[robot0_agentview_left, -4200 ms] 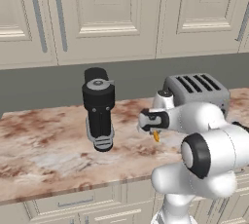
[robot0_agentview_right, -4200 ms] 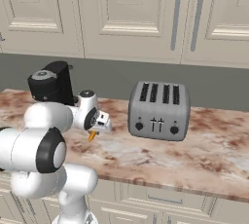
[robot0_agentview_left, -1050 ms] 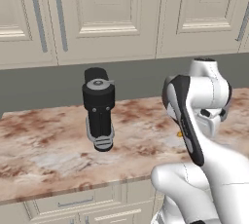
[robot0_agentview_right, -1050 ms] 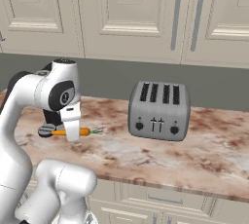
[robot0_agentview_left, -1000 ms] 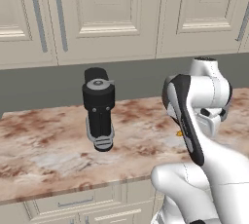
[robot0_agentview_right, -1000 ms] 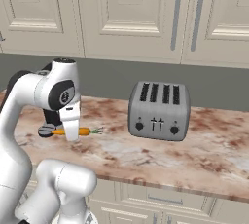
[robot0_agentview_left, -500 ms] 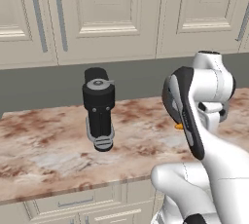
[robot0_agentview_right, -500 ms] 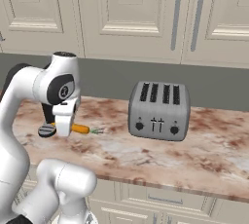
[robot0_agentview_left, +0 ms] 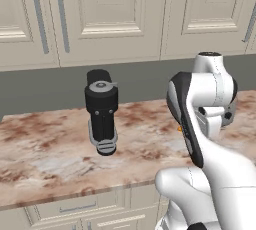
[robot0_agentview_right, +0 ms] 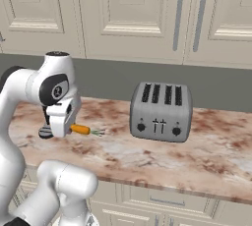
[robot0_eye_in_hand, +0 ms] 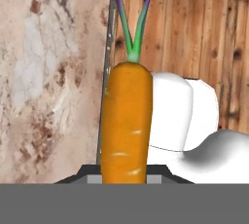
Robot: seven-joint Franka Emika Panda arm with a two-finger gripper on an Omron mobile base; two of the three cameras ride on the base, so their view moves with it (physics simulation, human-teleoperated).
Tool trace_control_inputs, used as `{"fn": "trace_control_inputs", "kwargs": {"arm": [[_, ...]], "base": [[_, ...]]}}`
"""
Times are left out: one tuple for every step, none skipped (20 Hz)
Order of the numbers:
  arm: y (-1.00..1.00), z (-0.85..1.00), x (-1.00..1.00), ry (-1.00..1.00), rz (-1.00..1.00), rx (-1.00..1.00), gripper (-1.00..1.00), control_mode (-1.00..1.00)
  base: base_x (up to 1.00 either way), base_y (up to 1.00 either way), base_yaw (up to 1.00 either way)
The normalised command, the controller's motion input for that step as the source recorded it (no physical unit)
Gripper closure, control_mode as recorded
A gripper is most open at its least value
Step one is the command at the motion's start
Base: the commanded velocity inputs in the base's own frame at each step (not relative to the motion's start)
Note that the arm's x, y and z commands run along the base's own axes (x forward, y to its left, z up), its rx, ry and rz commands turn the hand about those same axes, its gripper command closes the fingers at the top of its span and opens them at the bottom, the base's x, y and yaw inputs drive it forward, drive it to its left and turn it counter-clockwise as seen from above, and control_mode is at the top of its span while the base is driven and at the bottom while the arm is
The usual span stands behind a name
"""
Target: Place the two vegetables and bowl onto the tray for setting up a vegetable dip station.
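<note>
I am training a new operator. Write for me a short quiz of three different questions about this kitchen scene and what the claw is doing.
1. True or false: the claw is shut on the carrot.
2. Which appliance stands to the right of the carrot in the right base view?
A. a kettle
B. the silver toaster
C. a microwave
3. Fill in: in the hand view, the carrot's green top points away from the camera, and wooden flooring shows beyond the edge of the ____ countertop.

Key: 1 true; 2 B; 3 marble-patterned
</note>
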Motion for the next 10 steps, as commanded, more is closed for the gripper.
{"fn": "trace_control_inputs", "kwargs": {"arm": [[0.00, 0.00, 0.00, 0.00, -0.04, -0.07, 1.00, -1.00], [0.00, 0.00, 0.00, 0.00, -0.03, -0.04, 1.00, -1.00], [0.00, 0.00, 0.00, 0.00, -0.02, -0.03, 1.00, -1.00], [0.00, 0.00, 0.00, 0.00, -0.02, -0.02, 1.00, -1.00], [0.00, 0.00, 0.00, 0.00, -0.02, -0.01, 1.00, -1.00], [0.00, 0.00, 0.00, 0.00, -0.02, -0.01, 1.00, -1.00], [0.00, 0.00, 0.00, 0.00, -0.03, -0.02, 1.00, -1.00], [0.00, 0.00, 0.00, 0.00, -0.02, -0.01, 1.00, -1.00], [-0.01, 0.00, 0.00, 0.00, -0.01, -0.01, 1.00, -1.00], [-0.11, 0.00, -0.07, 0.00, -0.01, 0.00, 1.00, -1.00]], "base": [[0.00, 0.00, 0.00], [0.00, 0.00, 0.00], [0.00, 0.00, 0.00], [0.00, 0.00, 0.00], [0.00, 0.00, 0.00], [0.00, 0.00, 0.00], [0.00, 0.00, 0.00], [0.00, 0.00, 0.00], [0.00, 0.00, 0.00], [0.00, 0.00, 0.00]]}}
